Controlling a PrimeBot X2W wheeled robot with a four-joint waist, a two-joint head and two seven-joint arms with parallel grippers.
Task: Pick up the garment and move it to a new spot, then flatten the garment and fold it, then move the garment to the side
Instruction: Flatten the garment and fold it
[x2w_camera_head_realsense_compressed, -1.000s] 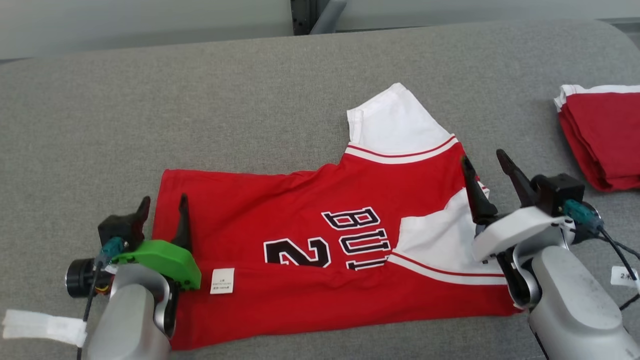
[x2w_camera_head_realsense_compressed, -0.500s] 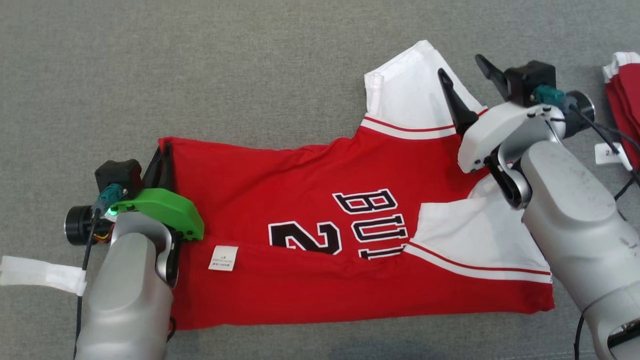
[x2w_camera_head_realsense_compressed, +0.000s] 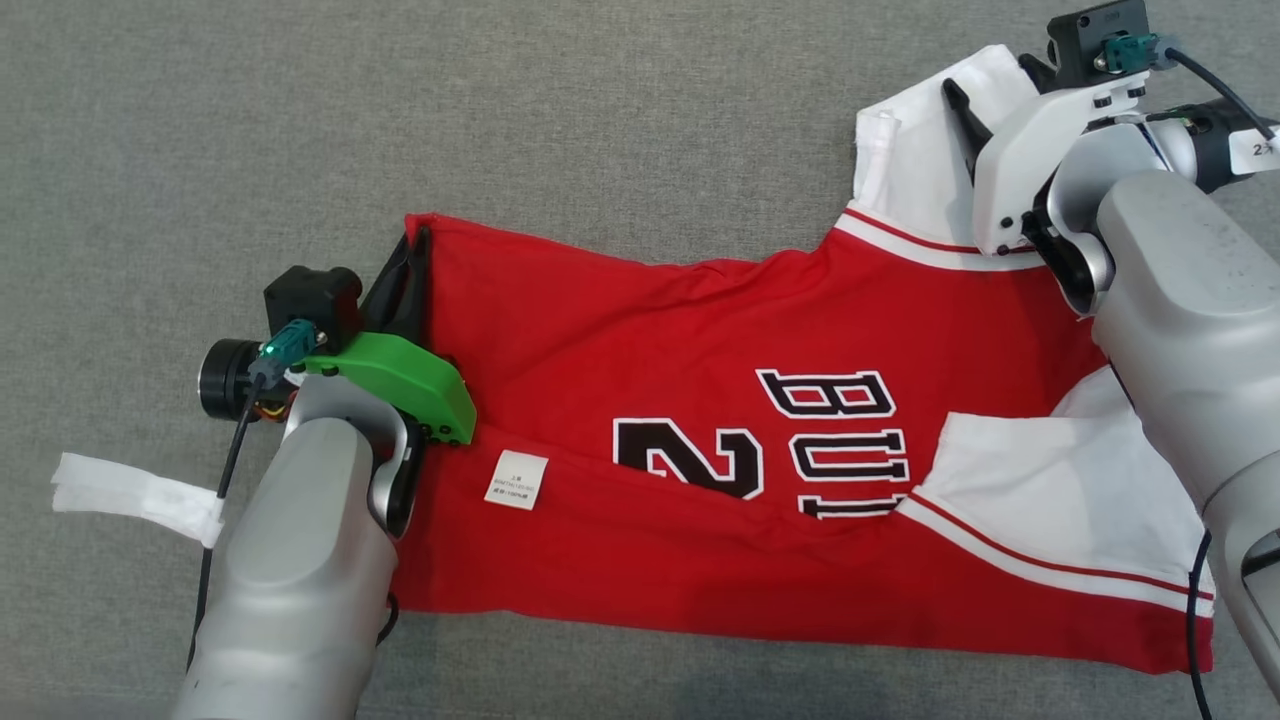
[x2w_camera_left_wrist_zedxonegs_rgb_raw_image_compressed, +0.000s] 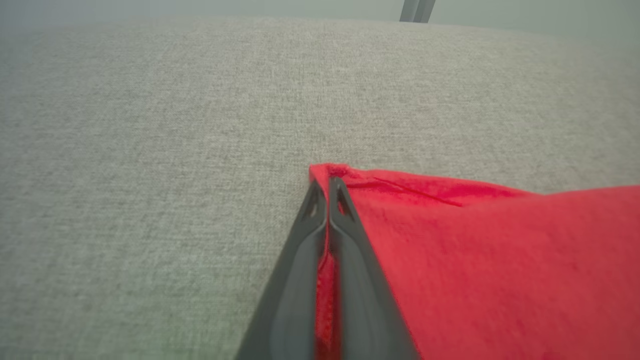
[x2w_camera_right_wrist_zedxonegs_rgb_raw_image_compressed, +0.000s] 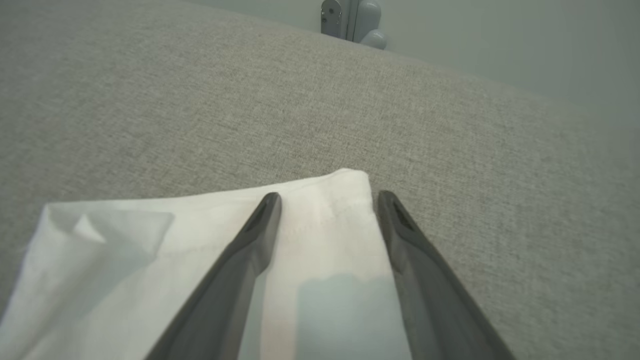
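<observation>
Head view shows the garment (x2w_camera_head_realsense_compressed: 700, 400) flat and partly folded; I judge that more folds are left. Left gripper (x2w_camera_left_wrist_zedxonegs_rgb_raw_image_compressed: 325, 185) pinches its red corner; right gripper (x2w_camera_right_wrist_zedxonegs_rgb_raw_image_compressed: 325, 200) stands wide over the white sleeve (x2w_camera_right_wrist_zedxonegs_rgb_raw_image_compressed: 150, 240).

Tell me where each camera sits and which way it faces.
Head view: above, looking down at the jersey on the grey surface; left gripper, right gripper and both forearms show.
Left wrist view: along the left gripper, shut on the jersey's red corner.
Right wrist view: along the right gripper, open over the white sleeve.
Shared: head and left wrist views both show that pinched corner.
</observation>
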